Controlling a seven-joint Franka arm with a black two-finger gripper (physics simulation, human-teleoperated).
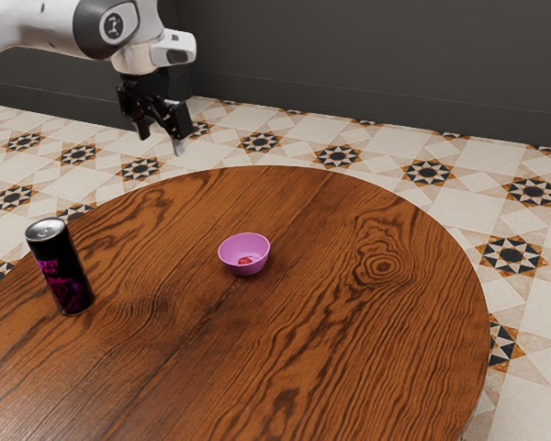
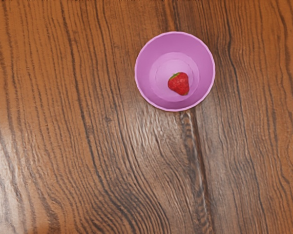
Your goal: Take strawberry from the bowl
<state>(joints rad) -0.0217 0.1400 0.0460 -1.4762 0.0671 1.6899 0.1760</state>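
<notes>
Pink letters on the black can [image 1: 61,267] read "ERGY", the word's start turned out of sight around the side; a smaller line under it is too small to make out, and pink artwork runs below that. The can stands upright, to the exterior view's left of the bowl [image 1: 231,257] and well apart from it, with a silver top and a pull tab. A round emblem marks the arm [image 1: 60,26], higher than the bowl.

The strawberry [image 2: 178,84] is a rich red, dotted with small seeds, its body broad near the leaves [image 2: 174,76] and narrowing to a blunt end. The leaves are a small green tuft, close to the middle of the bowl. It lies on the bottom inside the bowl, a little off the middle, with its narrow end toward the wall. The bowl is smooth, round and pinkish purple, and sits upright on the wooden table [image 1: 349,358].

The gripper [image 1: 161,141] is above the bowl's height and off toward the exterior view's left of it, its jaws apart with a gap between them.
</notes>
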